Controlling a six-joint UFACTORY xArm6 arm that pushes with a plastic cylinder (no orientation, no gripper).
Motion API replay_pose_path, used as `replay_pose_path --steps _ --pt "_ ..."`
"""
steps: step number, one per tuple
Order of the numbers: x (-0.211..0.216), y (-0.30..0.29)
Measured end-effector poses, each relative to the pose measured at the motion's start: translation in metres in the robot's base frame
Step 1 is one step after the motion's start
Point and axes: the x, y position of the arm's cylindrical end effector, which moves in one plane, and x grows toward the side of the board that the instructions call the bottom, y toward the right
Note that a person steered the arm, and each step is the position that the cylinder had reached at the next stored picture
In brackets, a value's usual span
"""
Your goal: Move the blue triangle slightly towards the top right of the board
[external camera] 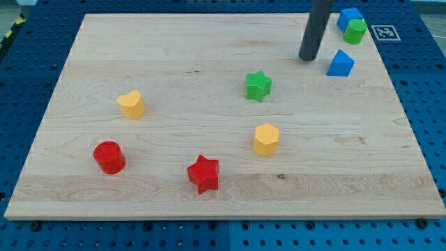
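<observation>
Sitting on the pale wooden board (209, 70), my tip (307, 58) is just left of the blue plastic triangle block (341, 63), not touching; no jaws here, just a rod.

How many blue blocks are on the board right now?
2. The blue triangle sits near the view's top right, just right of my tip. A blue block lies above it at the top edge, touching a green block. None seem hidden.

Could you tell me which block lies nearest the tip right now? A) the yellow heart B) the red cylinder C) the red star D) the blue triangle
D: the tip sits just to the view's left of the blue triangle, apart from it; the others lie far lower on the board.
</observation>
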Motion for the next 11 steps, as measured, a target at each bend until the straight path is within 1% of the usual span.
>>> replay_pose_path --steps 1,2,3,5,7,8,9,11 --pt "0.034 0.004" --pt "0.045 0.018" --pt "0.034 0.041" --pt "0.015 0.047" --pt "0.042 0.063" --pt "0.034 0.09" --pt "0.029 0.104" --pt "0.035 0.094"
